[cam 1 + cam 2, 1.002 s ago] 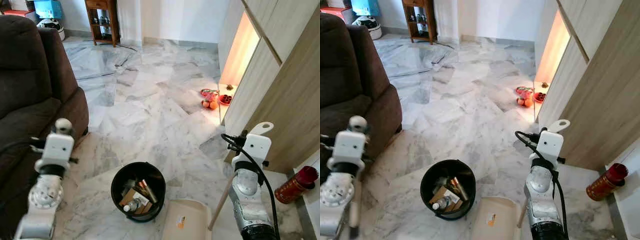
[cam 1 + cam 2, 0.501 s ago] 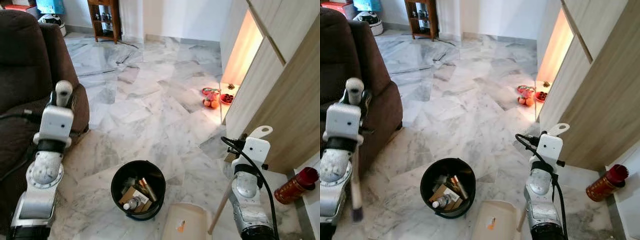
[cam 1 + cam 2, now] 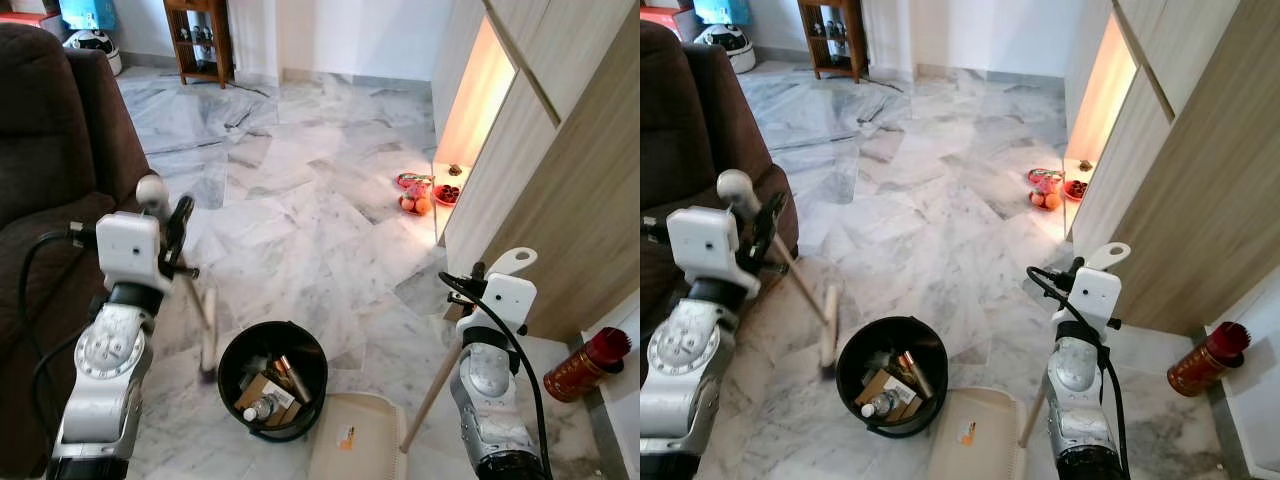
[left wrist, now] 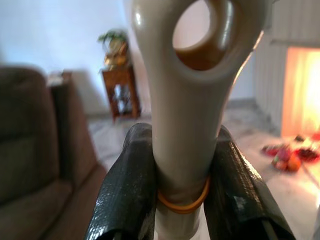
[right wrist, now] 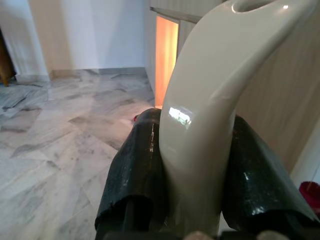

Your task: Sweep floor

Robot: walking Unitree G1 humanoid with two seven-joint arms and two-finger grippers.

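1. Our left gripper (image 4: 175, 200) clamps the cream plastic broom handle (image 3: 195, 292); brush beside the black round bin (image 3: 273, 378).
2. Right gripper (image 5: 192, 185) pinches the cream dustpan handle (image 3: 432, 386).
3. Risk: wide stroke tips the bin.

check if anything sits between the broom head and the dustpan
Yes: the black bin stands between them. The broom head is at the bin's left, held by the left claw; the dustpan lies at its right, its handle in the right claw.
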